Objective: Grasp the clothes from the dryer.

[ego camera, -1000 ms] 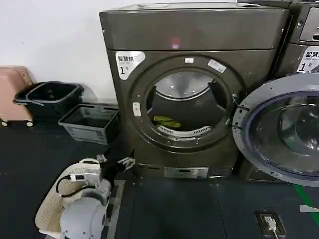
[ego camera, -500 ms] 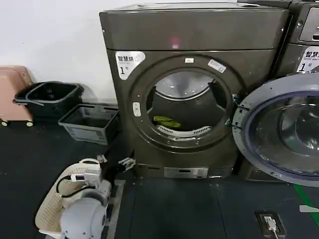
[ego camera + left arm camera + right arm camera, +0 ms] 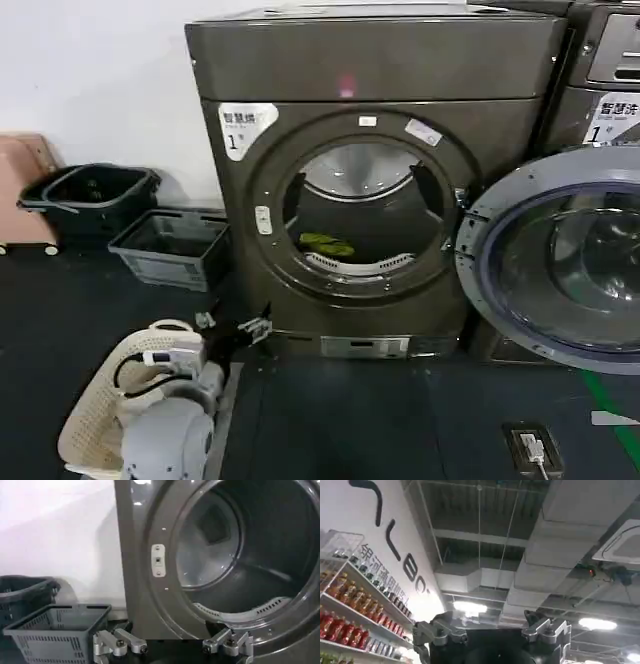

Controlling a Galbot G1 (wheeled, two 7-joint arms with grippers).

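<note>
Further right now than a second ago in front of the dryer [image 3: 365, 180], with the clothes [image 3: 326, 243] untouched on the drum floor just inside its mouth; left gripper [image 3: 232, 327] low, fingers spread wide, right gripper [image 3: 492, 632] likewise wide, aimed ceilingward.

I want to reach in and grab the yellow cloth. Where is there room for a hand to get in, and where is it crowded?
The dryer mouth is wide open. The clothes lie low in the drum with bare drum above and beside them. The floor in front is bare too. It is crowded left of the dryer: grey basket, black bin, and the open left gripper low down.
</note>
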